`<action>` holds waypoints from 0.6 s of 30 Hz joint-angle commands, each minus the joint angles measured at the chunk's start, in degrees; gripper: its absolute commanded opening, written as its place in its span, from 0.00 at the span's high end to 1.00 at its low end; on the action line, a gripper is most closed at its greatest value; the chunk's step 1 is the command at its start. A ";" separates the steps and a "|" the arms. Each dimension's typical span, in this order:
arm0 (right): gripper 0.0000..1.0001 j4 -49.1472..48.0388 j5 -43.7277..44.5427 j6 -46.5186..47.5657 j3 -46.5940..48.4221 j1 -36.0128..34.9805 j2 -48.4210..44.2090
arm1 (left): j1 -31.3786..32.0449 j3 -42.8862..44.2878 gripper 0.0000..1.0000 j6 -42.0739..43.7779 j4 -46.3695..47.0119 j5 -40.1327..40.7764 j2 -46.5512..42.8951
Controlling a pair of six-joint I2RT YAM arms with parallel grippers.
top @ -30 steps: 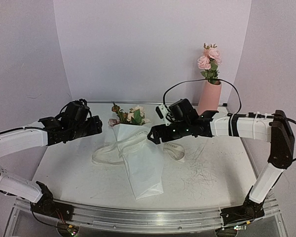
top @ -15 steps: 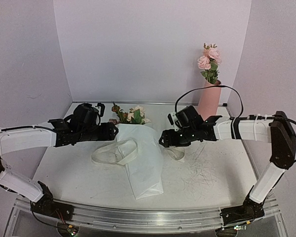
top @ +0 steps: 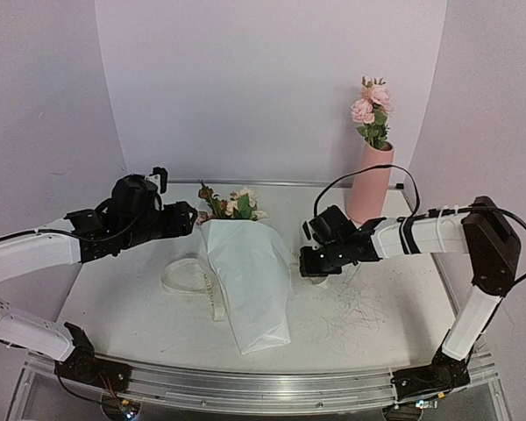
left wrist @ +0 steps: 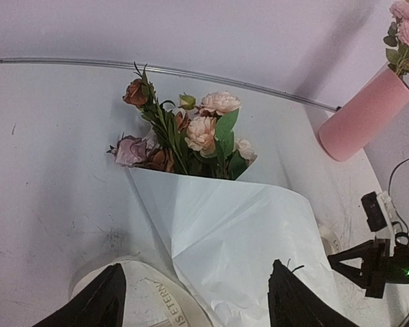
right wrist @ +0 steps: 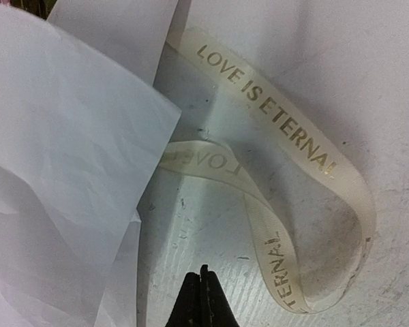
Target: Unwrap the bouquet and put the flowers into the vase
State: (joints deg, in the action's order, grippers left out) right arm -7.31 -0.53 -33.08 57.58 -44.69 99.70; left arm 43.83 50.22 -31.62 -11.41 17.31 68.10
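Observation:
The bouquet lies on the table, its white paper cone (top: 250,285) (left wrist: 238,231) pointing toward the near edge. The flowers (top: 231,204) (left wrist: 191,133) stick out of the cone's far end. A cream lettered ribbon (top: 191,282) (right wrist: 296,143) lies loose on both sides of the cone. The pink vase (top: 371,182) (left wrist: 360,114) stands at the back right. My left gripper (top: 187,219) (left wrist: 194,300) hangs open over the cone's left edge and the ribbon. Just right of the cone, my right gripper (top: 305,263) (right wrist: 203,296) is shut and empty over bare table beside the ribbon loop.
A pair of brighter pink roses (top: 371,107) (left wrist: 407,20) stands in the vase. A black cable (top: 359,175) arcs from the right arm past the vase. The backdrop wall meets the table along a metal strip (left wrist: 191,71) just behind the flowers.
My right gripper has shut and drawn back right and down off the cone. The left arm swung in toward the flowers. The ribbon's left loop has shrunk and shifted.

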 commanded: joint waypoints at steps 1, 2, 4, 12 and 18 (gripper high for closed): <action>1.00 -1.80 -5.95 0.33 3.20 -3.65 1.54 | -0.07 1.58 0.26 -0.69 -0.09 2.58 -2.79; 1.00 -2.11 -6.70 0.51 4.32 -4.98 1.36 | -0.06 1.87 0.26 -0.82 -0.82 2.90 -3.16; 1.00 -2.95 -7.65 1.65 7.14 -8.06 0.97 | -0.10 3.09 0.26 -2.12 -3.18 4.23 -3.85; 0.97 -6.63 -20.03 8.65 21.12 -19.60 6.39 | -0.04 10.36 0.19 -4.45 -12.25 8.98 -9.57; 0.85 -4.22 -24.87 10.92 27.78 -22.01 13.08 | -0.07 10.21 0.16 -5.05 -13.47 8.62 -12.46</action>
State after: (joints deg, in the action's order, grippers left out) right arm -14.61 -20.43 -25.13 83.08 -66.71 108.92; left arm 43.83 58.46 -35.98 -22.05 24.53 56.90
